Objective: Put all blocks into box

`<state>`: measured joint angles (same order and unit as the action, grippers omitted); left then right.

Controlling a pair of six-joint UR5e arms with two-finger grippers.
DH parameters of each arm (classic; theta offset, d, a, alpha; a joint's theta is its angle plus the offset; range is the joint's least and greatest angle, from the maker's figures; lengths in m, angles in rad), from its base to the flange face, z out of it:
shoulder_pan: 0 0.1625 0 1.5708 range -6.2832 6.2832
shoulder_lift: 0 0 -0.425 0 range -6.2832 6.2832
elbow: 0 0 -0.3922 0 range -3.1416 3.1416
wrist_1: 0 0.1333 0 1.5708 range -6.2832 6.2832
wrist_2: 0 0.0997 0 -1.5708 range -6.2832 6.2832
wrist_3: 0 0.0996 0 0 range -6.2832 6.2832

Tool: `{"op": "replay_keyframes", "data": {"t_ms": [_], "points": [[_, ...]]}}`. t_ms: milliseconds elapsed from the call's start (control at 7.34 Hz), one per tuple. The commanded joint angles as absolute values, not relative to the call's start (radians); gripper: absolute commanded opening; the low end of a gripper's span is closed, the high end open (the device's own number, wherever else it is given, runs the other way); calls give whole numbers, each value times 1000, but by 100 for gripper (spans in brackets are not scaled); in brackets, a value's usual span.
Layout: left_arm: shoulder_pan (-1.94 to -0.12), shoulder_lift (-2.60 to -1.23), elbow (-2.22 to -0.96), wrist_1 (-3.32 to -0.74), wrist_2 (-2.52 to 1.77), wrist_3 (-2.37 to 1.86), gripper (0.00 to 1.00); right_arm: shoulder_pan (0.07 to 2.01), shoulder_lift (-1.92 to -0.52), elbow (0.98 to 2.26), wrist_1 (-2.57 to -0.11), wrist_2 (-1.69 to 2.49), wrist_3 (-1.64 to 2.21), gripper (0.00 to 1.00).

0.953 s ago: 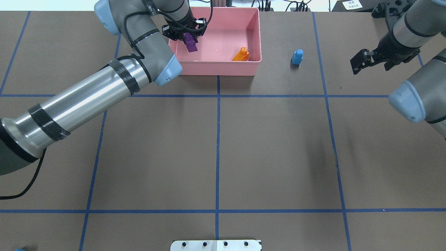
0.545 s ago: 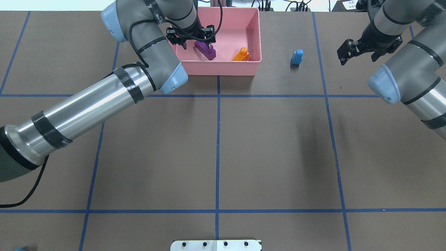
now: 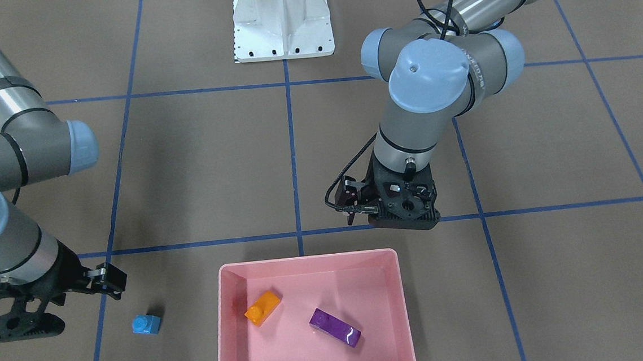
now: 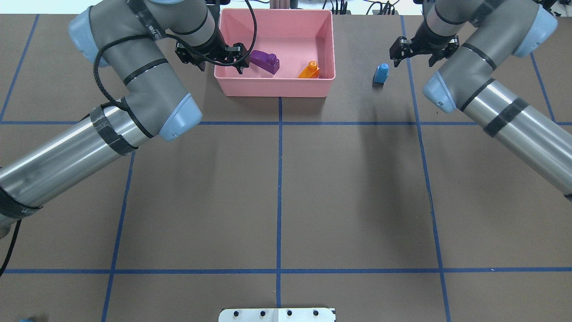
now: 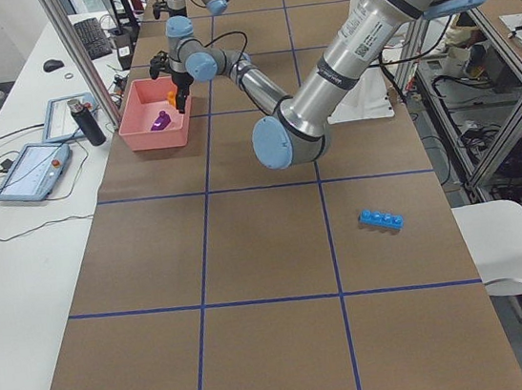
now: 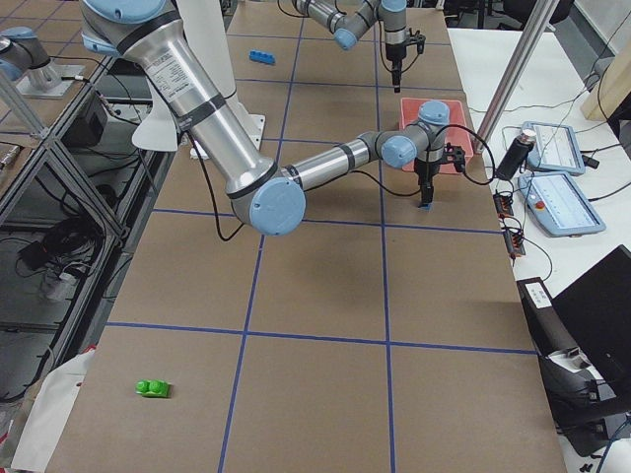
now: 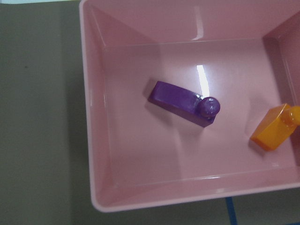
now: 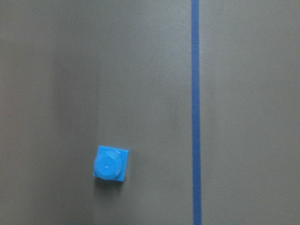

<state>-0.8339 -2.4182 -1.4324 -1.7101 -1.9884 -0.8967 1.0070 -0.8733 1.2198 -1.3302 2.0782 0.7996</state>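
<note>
The pink box (image 4: 273,88) (image 3: 304,259) sits at the far middle of the table. A purple block (image 4: 264,61) (image 7: 183,103) and an orange block (image 4: 309,70) (image 3: 262,307) lie inside it. My left gripper (image 4: 211,56) (image 3: 392,206) hovers open and empty by the box's left rim. A light-blue block (image 4: 381,73) (image 8: 110,163) stands on the table right of the box. My right gripper (image 4: 420,49) (image 3: 53,304) hangs open just right of it, apart from it. A long blue block (image 5: 381,221) and a green block (image 6: 152,388) lie at the table's far ends.
The white metal base (image 4: 277,314) (image 3: 282,22) sits at the table's near edge by the robot. Blue tape lines cross the brown table. Beyond the box, a side bench carries tablets (image 5: 32,170) and a black bottle (image 5: 88,122).
The left gripper let go of the purple block, which now lies in the box, and drew back to the left rim. The right gripper moved left to beside the light-blue block.
</note>
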Motion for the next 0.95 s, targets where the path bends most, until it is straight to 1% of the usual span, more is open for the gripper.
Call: {"op": "replay_keyframes", "data": {"t_ms": [0, 136, 272, 409, 545, 681, 817], "points": [[-828, -2402, -1457, -1703, -1987, -896, 100, 964, -816, 1097, -1216, 2043, 885, 99], [-828, -2402, -1456, -1703, -1987, -896, 100, 934, -808, 1015, -1095, 1989, 961, 99], [-827, -2401, -1456, -1704, -1985, -897, 100, 916, -804, 987, -1065, 1967, 985, 99], [-827, -2401, -1457, -1704, -1985, -902, 100, 907, -805, 985, -1063, 1956, 986, 92], [-827, -2399, -1457, -1704, -1983, -905, 100, 897, -805, 982, -1063, 1936, 992, 63], [-825, -2398, -1457, -1704, -1982, -907, 100, 897, -807, 983, -1063, 1936, 1002, 27], [-825, -2396, -1456, -1704, -1980, -907, 100, 899, -805, 986, -1063, 1933, 1003, 0]]}}
